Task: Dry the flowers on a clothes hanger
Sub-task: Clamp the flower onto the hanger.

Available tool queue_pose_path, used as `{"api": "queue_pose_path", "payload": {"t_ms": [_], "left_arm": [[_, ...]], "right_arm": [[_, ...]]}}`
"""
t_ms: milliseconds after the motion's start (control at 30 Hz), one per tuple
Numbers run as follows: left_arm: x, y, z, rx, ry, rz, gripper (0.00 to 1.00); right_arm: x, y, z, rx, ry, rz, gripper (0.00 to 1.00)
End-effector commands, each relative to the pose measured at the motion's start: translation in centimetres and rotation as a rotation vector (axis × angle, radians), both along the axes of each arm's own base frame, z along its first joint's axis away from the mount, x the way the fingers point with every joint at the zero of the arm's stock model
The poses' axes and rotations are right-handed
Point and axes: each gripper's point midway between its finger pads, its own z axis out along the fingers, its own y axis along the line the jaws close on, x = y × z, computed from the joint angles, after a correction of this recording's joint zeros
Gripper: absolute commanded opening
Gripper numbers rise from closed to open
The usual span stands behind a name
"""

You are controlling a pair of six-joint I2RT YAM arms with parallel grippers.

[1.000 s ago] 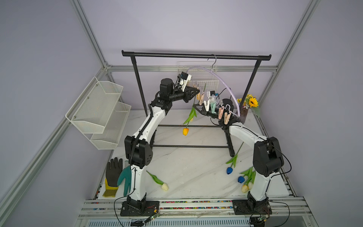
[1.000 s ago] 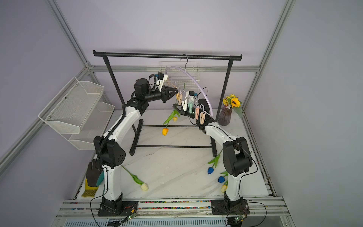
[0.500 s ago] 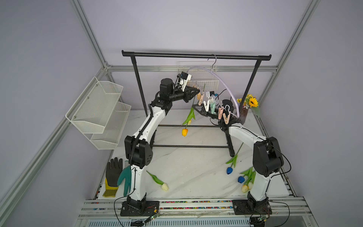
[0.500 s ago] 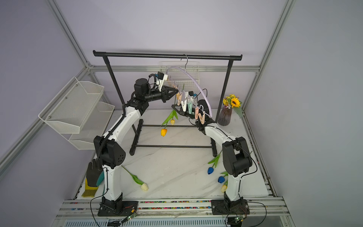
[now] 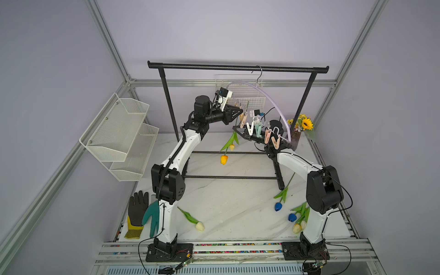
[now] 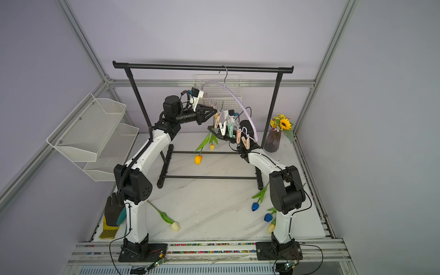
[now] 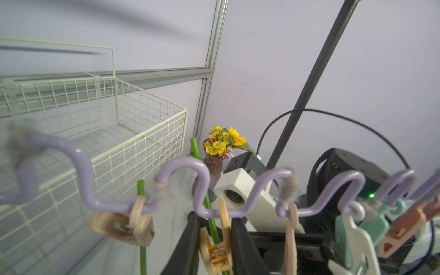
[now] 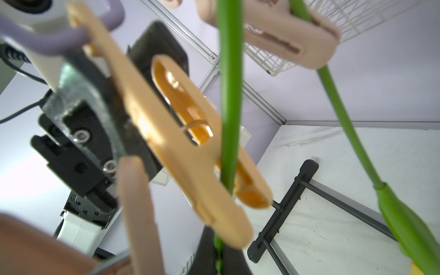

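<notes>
The lilac clothes hanger [image 5: 269,95] hangs by its hook from the black rail, with several pastel pins along its wavy bar [image 7: 181,166]. My left gripper [image 7: 215,221] has one finger against each handle of an orange clothespin [image 7: 215,254]. This pin [image 8: 190,147] pinches a green tulip stem [image 8: 229,95]. Just below it my right gripper [image 8: 217,252] is shut on that same stem. A second stem [image 8: 342,119] hangs from a pale pink pin. An orange head [image 5: 223,159] and a yellow head [image 5: 231,147] dangle under the hanger. Several more flowers lie on the table, three cream [image 5: 200,226], two blue [image 5: 277,206].
The black garment rack [image 5: 238,67] spans the back, its feet on the marble table [image 5: 226,195]. White wire baskets [image 5: 119,133] hang on the left wall and another basket [image 7: 142,123] hangs behind the hanger. A sunflower vase [image 5: 302,126] stands back right. Gloves [image 5: 138,209] lie front left.
The left gripper's fingers have eased apart a little on the orange clothespin. Both arms, the hanger and the hanging tulips stay almost where they were.
</notes>
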Motion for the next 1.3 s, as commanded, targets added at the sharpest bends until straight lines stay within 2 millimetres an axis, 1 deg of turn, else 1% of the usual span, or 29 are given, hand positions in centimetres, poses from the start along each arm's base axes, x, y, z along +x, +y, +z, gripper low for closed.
{"api": "queue_pose_path", "payload": {"t_ms": [0,67,200,433,600,733,867,967,1100,1267], "left_arm": [[-0.6,0.4,1.8,-0.011,-0.046,0.016,0.44],[-0.6,0.5,2.0,-0.01,-0.051,0.022,0.54],[-0.9,0.7,2.4,-0.006,-0.057,0.029,0.64],[-1.5,1.4,3.3,0.0,-0.06,0.067,0.75],[-2.3,2.5,3.8,0.001,-0.059,0.101,0.8],[-3.1,3.6,3.8,0.021,-0.077,0.146,0.82],[-3.8,5.1,3.2,0.035,-0.056,0.197,0.84],[-4.6,6.3,3.0,0.047,-0.036,0.245,0.84],[-5.8,7.8,1.9,0.064,0.002,0.318,0.86],[-7.4,9.5,-0.2,0.072,0.096,0.393,0.86]], "right_arm": [[0.1,0.3,0.7,-0.017,-0.048,0.0,0.0],[0.2,0.3,0.5,-0.026,-0.048,-0.007,0.0],[0.5,0.3,0.3,-0.049,-0.049,-0.021,0.0],[1.0,0.0,-0.3,-0.095,-0.051,-0.051,0.01],[1.2,-0.5,-1.0,-0.144,-0.06,-0.088,0.2],[1.1,-0.9,-1.7,-0.182,-0.067,-0.111,0.3],[0.9,-1.3,-2.6,-0.224,-0.072,-0.133,0.33],[0.6,-1.9,-3.6,-0.263,-0.068,-0.156,0.35],[-0.1,-2.7,-5.0,-0.31,-0.067,-0.188,0.43],[-1.2,-3.7,-5.9,-0.359,-0.078,-0.213,0.5]]}}
